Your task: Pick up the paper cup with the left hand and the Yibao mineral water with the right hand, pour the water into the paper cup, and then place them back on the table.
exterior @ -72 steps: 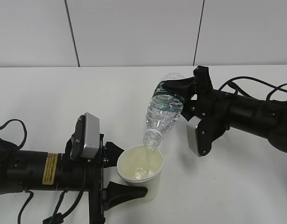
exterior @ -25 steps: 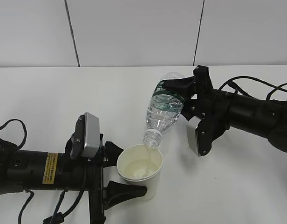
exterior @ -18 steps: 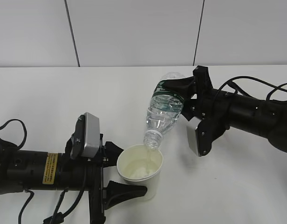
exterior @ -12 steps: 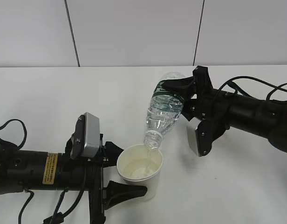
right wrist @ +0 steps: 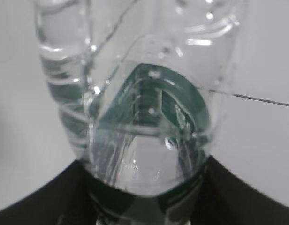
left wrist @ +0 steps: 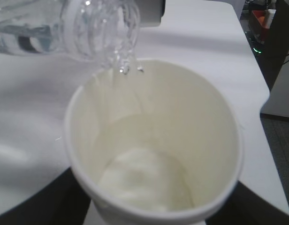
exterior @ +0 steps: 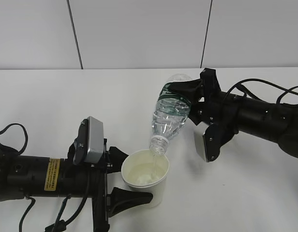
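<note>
The cream paper cup (exterior: 145, 176) stands upright in my left gripper (exterior: 125, 179), whose black fingers (exterior: 130, 199) are shut on its sides; it fills the left wrist view (left wrist: 154, 150) and holds some water. My right gripper (exterior: 190, 99) is shut on the Yibao mineral water bottle (exterior: 171, 116), gripping the green label band. The bottle is tilted neck-down, mouth just above the cup's far rim, and a thin stream of water runs into the cup. The bottle's neck shows at the top of the left wrist view (left wrist: 102, 28), and its body fills the right wrist view (right wrist: 144, 108).
The white table (exterior: 52, 96) spreads around both arms. A grey-white panelled wall (exterior: 139, 34) rises behind it. Black cables trail from the right arm at the right edge (exterior: 265, 87). In the left wrist view the table's edge (left wrist: 257, 84) lies to the right.
Almost nothing has moved. The bottle stays tilted over the cup, water keeps running in, and both arms hold still.
</note>
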